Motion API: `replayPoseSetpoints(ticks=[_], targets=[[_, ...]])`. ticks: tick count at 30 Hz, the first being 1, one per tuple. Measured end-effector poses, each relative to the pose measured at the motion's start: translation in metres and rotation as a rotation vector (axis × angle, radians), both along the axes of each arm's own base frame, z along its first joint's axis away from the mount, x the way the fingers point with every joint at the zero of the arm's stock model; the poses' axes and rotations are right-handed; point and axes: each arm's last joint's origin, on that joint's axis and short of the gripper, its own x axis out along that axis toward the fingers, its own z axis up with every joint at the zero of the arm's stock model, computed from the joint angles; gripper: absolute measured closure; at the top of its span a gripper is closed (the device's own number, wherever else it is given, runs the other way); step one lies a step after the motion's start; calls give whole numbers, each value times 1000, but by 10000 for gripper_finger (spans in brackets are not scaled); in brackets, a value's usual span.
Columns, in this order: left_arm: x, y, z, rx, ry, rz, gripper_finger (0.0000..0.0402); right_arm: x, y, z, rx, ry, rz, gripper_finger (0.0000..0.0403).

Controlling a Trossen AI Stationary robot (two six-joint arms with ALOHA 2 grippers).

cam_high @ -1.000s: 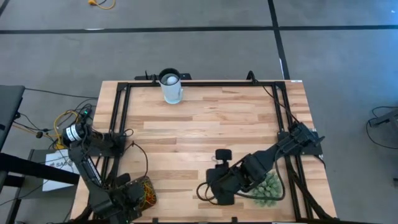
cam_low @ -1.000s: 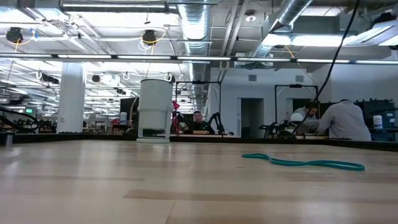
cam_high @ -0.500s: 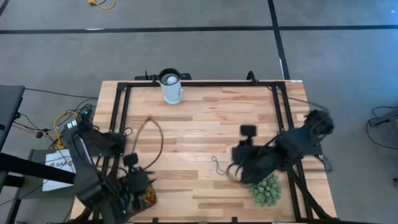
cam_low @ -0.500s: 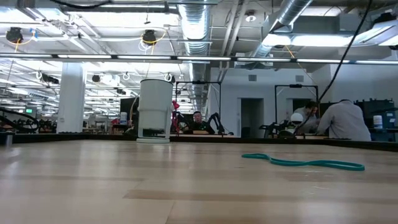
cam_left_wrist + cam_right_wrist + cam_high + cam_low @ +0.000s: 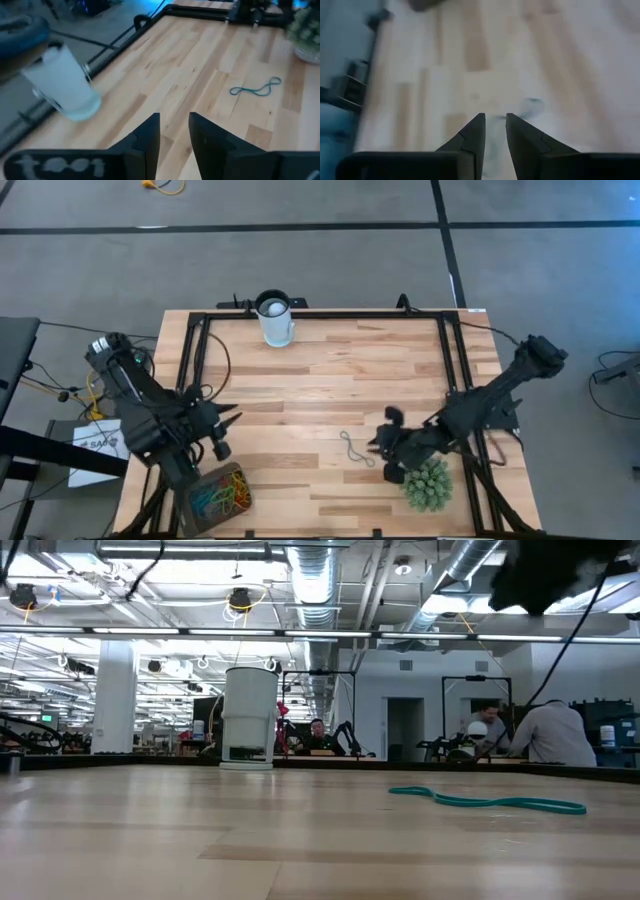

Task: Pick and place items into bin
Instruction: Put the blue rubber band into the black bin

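The brownish-grey bin (image 5: 221,494) sits at the table's near left corner, with several coloured bands (image 5: 224,496) lying in it. One thin teal band (image 5: 352,448) lies flat on the wood near the table's middle; it also shows in the low view (image 5: 490,803) and the left wrist view (image 5: 256,89). My left gripper (image 5: 221,442) hovers just beyond the bin's far side, fingers a narrow gap apart (image 5: 174,134), holding nothing. My right gripper (image 5: 385,446) is to the right of the lone band, also narrowly open (image 5: 494,131) and empty.
A white cup (image 5: 275,319) stands at the far edge, left of centre. The spiky green plant ball (image 5: 428,485) sits near the near right, close under my right arm. A black frame (image 5: 320,313) runs around the table. People work in the room behind (image 5: 545,732).
My left gripper has risen from over the bin and drawn back toward the far left, uncovering the bin and its bands. My right gripper has swung from the near middle of the table toward the right and down, uncovering the lone band, which has stayed put.
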Motion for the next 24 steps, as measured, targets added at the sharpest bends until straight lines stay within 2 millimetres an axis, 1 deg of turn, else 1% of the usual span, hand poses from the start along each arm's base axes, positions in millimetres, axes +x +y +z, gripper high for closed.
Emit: replayPoseSetpoints(ticks=[2, 4, 6, 10, 12, 16, 22, 24], targets=[[-4, 6, -22, -42, -40, 22, 307, 7, 3, -26, 84, -8, 21, 330], [-4, 9, -42, -58, -56, 31, 307, 14, 6, -51, 76, 16, 23, 330], [-4, 10, -60, -59, -53, 36, 307, 22, 9, -69, 41, 33, 8, 330], [-3, 10, -78, -80, -76, 38, 307, 33, 16, -97, -1, 102, 3, 330], [-1, 8, -79, -83, -91, 25, 307, 36, 19, -105, -5, 124, -6, 330], [3, 3, -76, -63, -106, -20, 307, 43, 18, -123, -17, 180, -34, 330], [11, -6, -70, -40, -157, -77, 307, 52, 15, -134, 7, 212, -63, 331], [13, -8, -68, -21, -195, -73, 307, 53, 14, -134, 4, 213, -64, 341]])
